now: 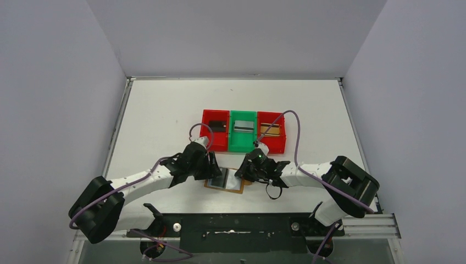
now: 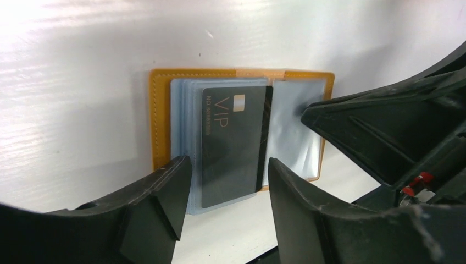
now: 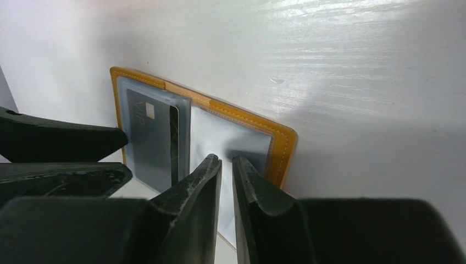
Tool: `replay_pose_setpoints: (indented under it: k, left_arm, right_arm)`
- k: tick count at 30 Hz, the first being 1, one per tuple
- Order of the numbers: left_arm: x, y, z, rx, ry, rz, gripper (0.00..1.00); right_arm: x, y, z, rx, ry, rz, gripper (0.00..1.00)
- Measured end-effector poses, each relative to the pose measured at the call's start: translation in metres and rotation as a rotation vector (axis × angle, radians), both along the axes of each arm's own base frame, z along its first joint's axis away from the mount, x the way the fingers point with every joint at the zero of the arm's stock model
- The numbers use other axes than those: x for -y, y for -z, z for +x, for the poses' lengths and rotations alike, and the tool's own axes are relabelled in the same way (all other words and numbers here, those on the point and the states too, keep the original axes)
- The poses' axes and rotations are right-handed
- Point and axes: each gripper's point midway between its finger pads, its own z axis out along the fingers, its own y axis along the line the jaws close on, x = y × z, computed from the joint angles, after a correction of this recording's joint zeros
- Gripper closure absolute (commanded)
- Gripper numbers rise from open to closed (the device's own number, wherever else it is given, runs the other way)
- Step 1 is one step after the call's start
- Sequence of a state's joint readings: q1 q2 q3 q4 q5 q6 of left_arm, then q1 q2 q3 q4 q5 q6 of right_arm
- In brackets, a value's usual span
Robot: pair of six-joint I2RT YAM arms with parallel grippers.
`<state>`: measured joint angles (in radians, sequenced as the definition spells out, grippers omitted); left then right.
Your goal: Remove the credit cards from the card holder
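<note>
Left gripper (image 2: 229, 165) is about half open, low over the card holder (image 2: 158, 126). One finger (image 2: 165, 192) sits at the near left edge of the clear sleeves. The other (image 2: 299, 203) is just off the near right corner of a dark VIP card (image 2: 231, 132). That card lies between the two fingers, tucked in the sleeves on the holder's left half. Can't tell if either finger touches it.

Right gripper (image 3: 226, 160) is nearly closed, with only a thin slit between the fingers. Its tips are down on the clear pocket of the holder's right half. Can't tell whether they pinch the plastic.

The holder lies open and flat on the white table (image 1: 165, 121), near the front edge, between the two grippers.

Just beyond it are three bins side by side in a row:
- Left red bin (image 1: 220, 142) holds a black card (image 1: 218, 126).
- Green bin (image 1: 243, 143) holds a silver card (image 1: 243, 126).
- Right red bin (image 1: 273, 144) holds a gold-brown card (image 1: 270, 130).

One card per bin, each toward the far end.
</note>
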<state>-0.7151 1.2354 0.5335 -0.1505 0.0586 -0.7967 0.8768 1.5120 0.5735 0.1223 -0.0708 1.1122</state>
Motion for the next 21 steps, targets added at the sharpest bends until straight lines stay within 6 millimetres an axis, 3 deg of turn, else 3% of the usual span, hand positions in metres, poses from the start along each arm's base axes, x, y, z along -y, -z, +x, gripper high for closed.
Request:
replay_pose_setpoints:
  k: [8,21]
  left_arm:
    - [0.012,0.008,-0.016,-0.031,0.064,0.005,0.58]
    - [0.014,0.011,-0.017,-0.039,0.050,-0.016,0.59]
  right_arm:
    - [-0.001,-0.001,0.000,0.000,-0.004,0.006,0.82]
    - [-0.013,-0.010,0.002,0.028,-0.036,0.064,0.56]
